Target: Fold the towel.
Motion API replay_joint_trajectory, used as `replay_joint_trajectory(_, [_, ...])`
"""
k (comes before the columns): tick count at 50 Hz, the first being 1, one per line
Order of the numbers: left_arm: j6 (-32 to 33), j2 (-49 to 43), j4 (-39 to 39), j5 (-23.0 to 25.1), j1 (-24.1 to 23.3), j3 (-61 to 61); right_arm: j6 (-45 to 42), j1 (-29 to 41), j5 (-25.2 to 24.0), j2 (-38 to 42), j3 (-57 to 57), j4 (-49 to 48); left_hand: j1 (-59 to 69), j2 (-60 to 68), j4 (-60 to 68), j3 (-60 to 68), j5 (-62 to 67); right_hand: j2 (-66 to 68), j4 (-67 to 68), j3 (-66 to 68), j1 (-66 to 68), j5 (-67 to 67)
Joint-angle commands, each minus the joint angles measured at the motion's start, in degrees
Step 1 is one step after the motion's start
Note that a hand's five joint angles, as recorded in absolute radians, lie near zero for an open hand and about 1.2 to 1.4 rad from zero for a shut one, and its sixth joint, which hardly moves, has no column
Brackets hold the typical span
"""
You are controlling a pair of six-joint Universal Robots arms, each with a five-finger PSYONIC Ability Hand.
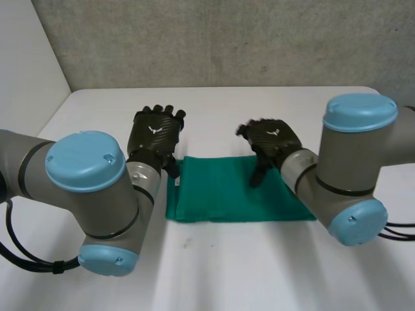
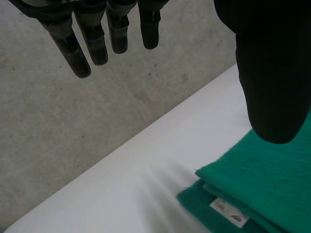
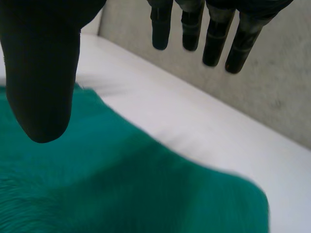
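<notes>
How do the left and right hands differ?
The left hand is at the towel's far corner, mostly over table; the right hand is further in along its far edge, thumb above cloth. Left hand fingers point straight ahead; right hand fingers angle inward. Both are open, holding nothing.

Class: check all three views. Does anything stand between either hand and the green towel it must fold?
Nothing visible does. The towel lies on the white table; the left hand is open by its left end, the right hand open over its far edge.
</notes>
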Motion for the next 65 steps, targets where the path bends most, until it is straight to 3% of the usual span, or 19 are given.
replay_joint_trajectory(1, [0.09,0.14,-0.25,-0.04,-0.57,-1.89,-1.06,-4.93,-0.02,0.43,6.52,-0.43,0.86,1.08,0.69,0.19,0.65,13.67,13.48,13.56,15.39,12.92])
replay_joint_trajectory(16, [0.09,-0.56,-0.25,0.05,-0.57,-2.86,-9.32,-13.55,-0.72,-0.36,16.63,-4.91,0.70,0.91,0.52,0.02,0.48,17.37,17.18,17.26,19.10,16.62])
replay_joint_trajectory(27, [0.18,-0.56,-0.25,0.05,-0.57,-3.48,-10.20,-14.52,-0.81,-0.70,19.45,-8.59,0.70,0.91,0.52,0.02,0.48,43.57,43.37,43.45,45.29,42.81])
replay_joint_trajectory(30, [0.18,-0.56,-0.25,0.05,-0.57,-3.48,-10.20,-14.61,-0.81,-1.23,19.54,-8.69,0.70,0.91,0.52,0.02,0.48,44.80,44.60,44.68,46.52,44.04])
replay_joint_trajectory(33, [0.18,-0.48,-0.25,-0.04,-0.48,-3.48,-10.29,-15.04,-1.16,-3.17,19.45,-8.34,0.86,1.08,0.69,0.19,0.65,36.43,36.24,36.32,38.16,35.68])
replay_joint_trajectory(34, [0.18,-0.39,-0.25,-0.04,-0.48,-3.48,-10.29,-15.05,-0.99,-3.60,19.36,-8.16,0.86,1.08,0.69,0.19,0.65,24.23,24.04,24.12,25.96,23.48])
replay_joint_trajectory(36, [0.18,-0.39,-0.25,-0.04,-0.48,-3.48,-10.20,-15.13,-0.90,-3.96,19.62,-8.07,0.86,1.08,0.69,0.19,0.65,16.40,16.21,16.29,18.12,15.65])
replay_joint_trajectory(57, [0.18,-0.04,-0.25,-0.04,-0.57,-4.09,-9.85,-18.47,-2.57,-5.98,24.37,-8.86,0.70,0.91,0.52,0.02,0.48,20.07,19.87,19.95,21.79,19.32])
replay_joint_trajectory(62, [0.18,-0.12,-0.25,-0.04,-0.48,-4.09,-9.85,-18.74,-3.36,-3.96,24.02,-8.87,0.70,0.91,0.52,0.02,0.48,32.64,32.44,32.52,34.36,31.88])
replay_joint_trajectory(63, [0.18,-0.12,-0.25,-0.04,-0.48,-4.09,-9.85,-18.74,-3.53,-3.79,23.93,-8.87,0.70,0.91,0.52,0.02,0.48,41.35,41.15,41.23,43.07,40.60])
replay_joint_trajectory(64, [0.18,-0.12,-0.25,-0.04,-0.48,-4.09,-9.76,-18.74,-3.88,-3.52,23.93,-8.95,0.70,0.91,0.52,0.02,0.48,59.92,59.72,59.81,61.64,59.17])
replay_joint_trajectory(65, [0.18,-0.04,-0.25,-0.04,-0.48,-4.09,-9.85,-18.74,-4.32,-3.52,23.67,-9.21,0.70,0.91,0.52,0.02,0.48,65.04,64.85,64.93,66.76,64.29])
